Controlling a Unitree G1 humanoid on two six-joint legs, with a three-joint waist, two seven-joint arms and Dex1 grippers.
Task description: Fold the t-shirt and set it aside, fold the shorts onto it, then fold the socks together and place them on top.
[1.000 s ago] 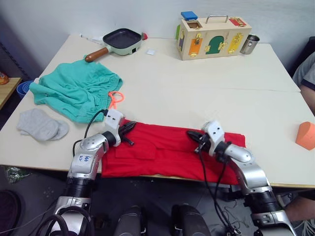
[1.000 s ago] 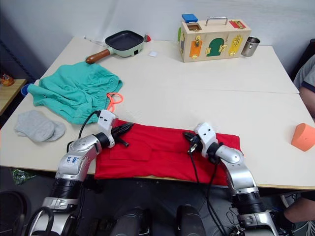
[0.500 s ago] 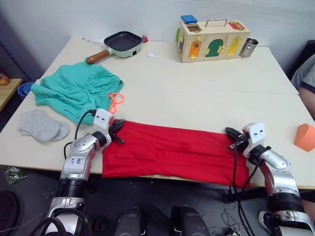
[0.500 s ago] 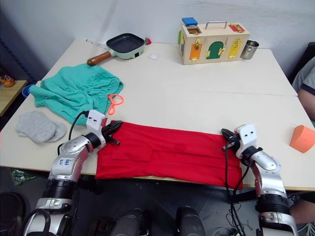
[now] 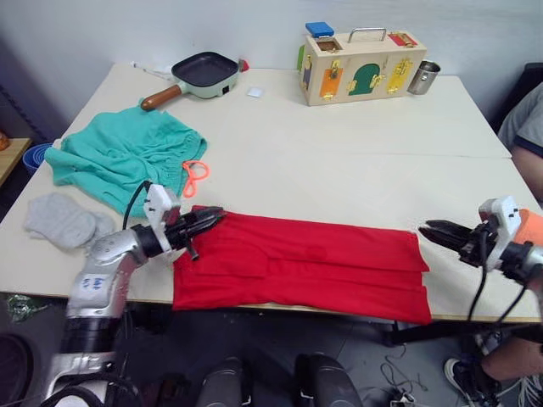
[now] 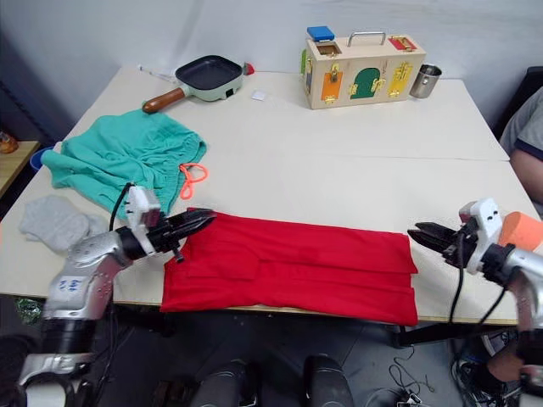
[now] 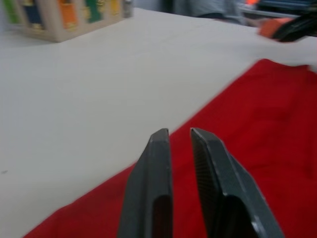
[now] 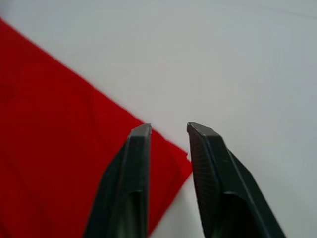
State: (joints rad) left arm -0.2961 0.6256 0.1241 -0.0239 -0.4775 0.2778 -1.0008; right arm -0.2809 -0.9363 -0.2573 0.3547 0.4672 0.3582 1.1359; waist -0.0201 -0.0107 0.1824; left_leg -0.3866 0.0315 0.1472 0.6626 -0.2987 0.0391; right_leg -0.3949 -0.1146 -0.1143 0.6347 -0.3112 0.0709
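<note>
folding the bright red fabric t-shirt (image 5: 301,267), a long band along the table's near edge: your left gripper (image 5: 206,223) and right gripper (image 5: 437,231), both slightly parted and empty, should pinch its end corners squarely. its near hem overhangs the edge, hiding the layers beneath

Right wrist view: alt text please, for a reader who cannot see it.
The right gripper, its two black fingers slightly apart, hangs over the corner of the bright red fabric t-shirt, which lies flat on the pale table. The fingers hold nothing.
</note>
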